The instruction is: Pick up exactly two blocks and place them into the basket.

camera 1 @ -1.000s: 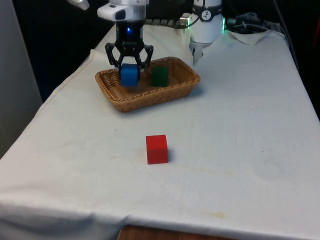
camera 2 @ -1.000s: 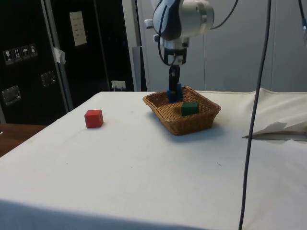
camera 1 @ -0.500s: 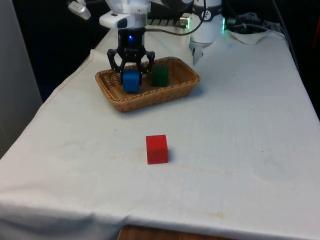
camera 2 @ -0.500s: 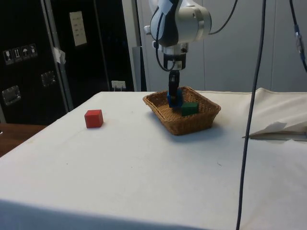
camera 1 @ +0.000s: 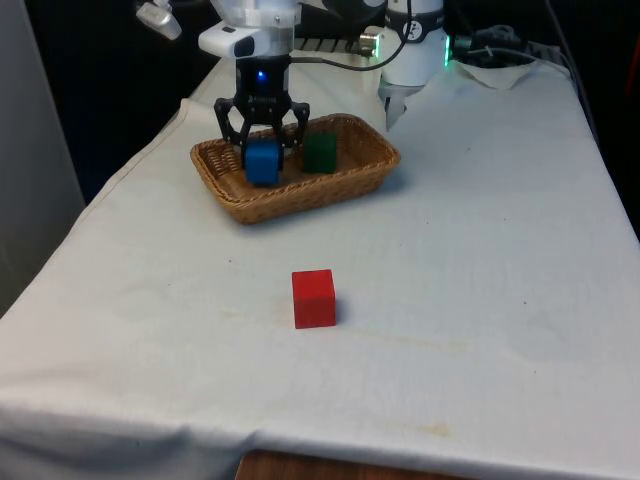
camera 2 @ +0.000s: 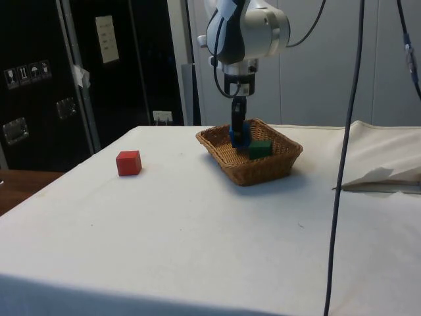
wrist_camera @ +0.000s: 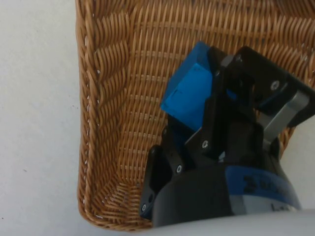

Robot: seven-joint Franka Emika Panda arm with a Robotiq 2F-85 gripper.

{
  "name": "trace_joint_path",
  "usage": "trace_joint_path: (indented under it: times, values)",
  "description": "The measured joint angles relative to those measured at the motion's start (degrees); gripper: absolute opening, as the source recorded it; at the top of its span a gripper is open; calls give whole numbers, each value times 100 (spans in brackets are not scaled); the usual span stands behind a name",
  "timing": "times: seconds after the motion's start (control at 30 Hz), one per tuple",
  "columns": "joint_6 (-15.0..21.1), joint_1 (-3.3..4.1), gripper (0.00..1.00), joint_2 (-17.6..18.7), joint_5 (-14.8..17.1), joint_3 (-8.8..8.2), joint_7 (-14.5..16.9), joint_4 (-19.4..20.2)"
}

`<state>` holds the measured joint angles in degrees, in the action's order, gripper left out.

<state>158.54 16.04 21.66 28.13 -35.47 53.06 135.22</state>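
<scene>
My gripper [camera 1: 262, 158] is down inside the wicker basket [camera 1: 300, 205], shut on a blue block [camera 1: 262, 163] that sits tilted between the fingers just above the woven floor [wrist_camera: 123, 123]. In the wrist view the blue block [wrist_camera: 187, 93] lies near the basket's middle. A green block [camera 1: 320, 152] rests in the basket to the front view's right of the blue one, a small gap between them. From the side, the gripper [camera 2: 237, 131] stands in the basket [camera 2: 256, 172] behind the green block [camera 2: 260, 149]. A red block [camera 1: 313, 298] stands alone on the cloth, nearer the table's front.
The basket stands at the far part of the table, towards the front view's left. A bunched fold of white cloth [camera 2: 381, 174] lies beyond it near the robot's base. A dark cable [camera 2: 342, 164] hangs down in the side view. Open cloth surrounds the red block [camera 2: 128, 162].
The gripper has come down a little with the blue block, deeper into the basket. Over the last half second it has held still. The green and red blocks have not moved.
</scene>
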Motion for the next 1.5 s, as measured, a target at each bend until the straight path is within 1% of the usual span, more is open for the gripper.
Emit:
trace_joint_path:
  times: [0.63, 0.67, 0.7, 0.73, 0.77, 0.97, 1.0, 1.03, 1.33, 1.37, 1.5]
  values:
    - [-132, 0, 1, -52, 0, -46, 0, -29]
    - [-138, 0, 3, -52, 0, -40, 0, -29]
    - [-138, 0, 9, -52, 0, -40, 0, -29]
    - [-138, 0, 9, -52, 0, -40, 6, -34]
    - [-149, 0, 31, -46, 0, -34, 6, -34]
    - [-206, 0, 90, -29, 0, -34, 11, -74]
    - [-212, 0, 97, -23, 0, -34, 11, -74]
    - [-212, 0, 100, -23, 0, -34, 11, -74]
    - [-212, 0, 100, -6, 0, -34, 11, -92]
    - [-212, 0, 100, -23, 0, -40, 6, -97]
    - [-321, 6, 100, -275, 0, -80, -40, -57]
